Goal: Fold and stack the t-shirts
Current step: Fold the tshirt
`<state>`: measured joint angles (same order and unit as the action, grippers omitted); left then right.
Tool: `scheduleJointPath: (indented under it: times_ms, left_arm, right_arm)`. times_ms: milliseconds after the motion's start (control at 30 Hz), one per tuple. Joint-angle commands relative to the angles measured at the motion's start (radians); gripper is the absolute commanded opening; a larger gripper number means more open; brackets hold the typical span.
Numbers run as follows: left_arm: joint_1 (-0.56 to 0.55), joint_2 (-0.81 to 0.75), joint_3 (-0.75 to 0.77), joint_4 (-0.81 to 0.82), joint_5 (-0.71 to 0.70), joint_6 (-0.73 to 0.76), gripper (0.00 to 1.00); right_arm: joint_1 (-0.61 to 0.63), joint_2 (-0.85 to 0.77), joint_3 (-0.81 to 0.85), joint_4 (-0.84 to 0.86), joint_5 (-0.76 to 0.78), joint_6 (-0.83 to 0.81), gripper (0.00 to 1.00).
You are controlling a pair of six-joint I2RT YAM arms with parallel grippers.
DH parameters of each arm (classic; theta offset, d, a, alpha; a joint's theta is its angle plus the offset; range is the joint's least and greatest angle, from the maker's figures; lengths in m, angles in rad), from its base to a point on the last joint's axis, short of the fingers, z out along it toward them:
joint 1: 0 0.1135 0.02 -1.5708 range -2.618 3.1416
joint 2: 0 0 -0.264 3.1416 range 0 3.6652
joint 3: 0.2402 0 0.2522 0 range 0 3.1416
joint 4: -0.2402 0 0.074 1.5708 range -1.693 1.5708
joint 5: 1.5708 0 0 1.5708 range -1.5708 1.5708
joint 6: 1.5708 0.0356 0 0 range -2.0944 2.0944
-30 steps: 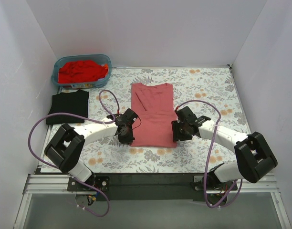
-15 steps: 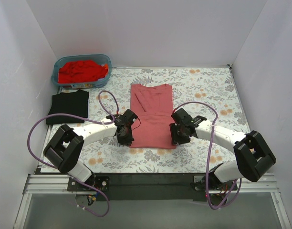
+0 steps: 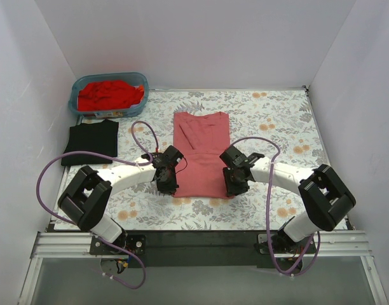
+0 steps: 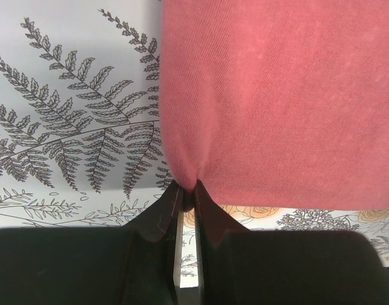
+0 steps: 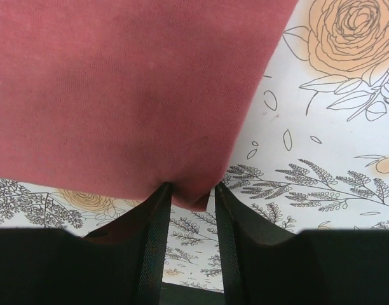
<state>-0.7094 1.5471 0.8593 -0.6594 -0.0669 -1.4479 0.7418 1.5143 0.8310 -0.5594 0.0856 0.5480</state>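
The salmon-pink t-shirt (image 3: 202, 146) lies folded into a long panel on the floral table cover, collar at the far end. My left gripper (image 3: 168, 187) is shut on its near left corner (image 4: 277, 95), with the cloth pinched tight between the tips (image 4: 188, 189). My right gripper (image 3: 233, 186) is closing on the near right corner (image 5: 131, 82). Its jaws stand slightly apart with bunched cloth between them (image 5: 191, 192). Both corners are raised a little off the cover. A folded black t-shirt (image 3: 91, 141) lies at the left. Crumpled red t-shirts (image 3: 109, 94) fill a bin at the far left.
The blue plastic bin (image 3: 74, 105) sits in the far left corner against the white walls. Purple cables (image 3: 54, 166) loop beside both arms. The floral cover (image 3: 277, 121) stretches to the right of the pink shirt.
Both grippers have closed in on the shirt's near corners. The right one has moved left and slightly back, and the near hem has drawn in narrower.
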Motion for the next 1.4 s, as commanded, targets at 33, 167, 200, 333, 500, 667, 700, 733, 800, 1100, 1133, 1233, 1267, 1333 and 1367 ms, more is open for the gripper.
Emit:
scheduleJointPath:
  times_ms: [33,167,200,333,500,667,700,733,800,1100,1133,1233,1267,1333,1367]
  left_arm:
    - [-0.004,-0.05,-0.009,-0.012,0.012,-0.005,0.0]
    - [-0.004,-0.053,-0.002,-0.023,0.007,-0.005,0.0]
    - [-0.004,-0.051,0.0,-0.023,0.007,-0.005,0.0]
    - [-0.004,-0.051,0.001,-0.026,0.009,-0.006,0.0]
    - [-0.004,-0.053,-0.003,-0.039,0.007,-0.005,0.0]
    - [-0.004,-0.056,-0.011,-0.054,0.012,-0.003,0.0]
    - [-0.004,-0.059,-0.005,-0.069,0.018,-0.002,0.0]
    - [-0.009,-0.073,-0.003,-0.081,0.025,-0.003,0.0]
    - [-0.027,-0.1,-0.006,-0.12,0.029,-0.014,0.0]
    - [-0.283,-0.39,-0.08,-0.362,0.065,-0.259,0.0]
    - [-0.335,-0.413,-0.08,-0.377,0.096,-0.29,0.0]
    - [-0.441,-0.478,-0.083,-0.434,0.14,-0.421,0.0]
    - [-0.468,-0.489,-0.085,-0.443,0.151,-0.455,0.0]
    - [-0.53,-0.522,-0.077,-0.474,0.173,-0.502,0.0]
    - [-0.535,-0.533,-0.063,-0.488,0.177,-0.531,0.0]
  right_arm:
    - [0.021,0.044,0.022,-0.033,0.032,0.024,0.39]
    - [0.021,0.06,0.02,-0.043,0.029,0.029,0.37]
    - [0.022,0.067,0.014,-0.043,0.028,0.032,0.37]
    - [0.021,0.096,0.019,-0.042,0.009,0.024,0.25]
    - [0.022,0.09,0.016,-0.042,0.011,0.02,0.01]
    - [0.021,0.08,0.023,-0.043,0.005,0.004,0.01]
    - [0.021,0.075,0.034,-0.045,-0.018,-0.008,0.01]
    - [0.022,0.069,0.045,-0.053,-0.029,-0.029,0.01]
    - [0.028,0.035,0.069,-0.089,-0.078,-0.051,0.01]
    - [0.097,-0.218,0.057,-0.335,-0.302,-0.112,0.01]
    - [0.105,-0.245,0.059,-0.37,-0.308,-0.114,0.01]
    - [0.123,-0.347,0.048,-0.45,-0.392,-0.097,0.01]
    - [0.126,-0.382,0.052,-0.506,-0.408,-0.094,0.01]
    - [0.134,-0.407,0.092,-0.572,-0.412,-0.1,0.01]
    - [0.134,-0.425,0.105,-0.635,-0.414,-0.106,0.01]
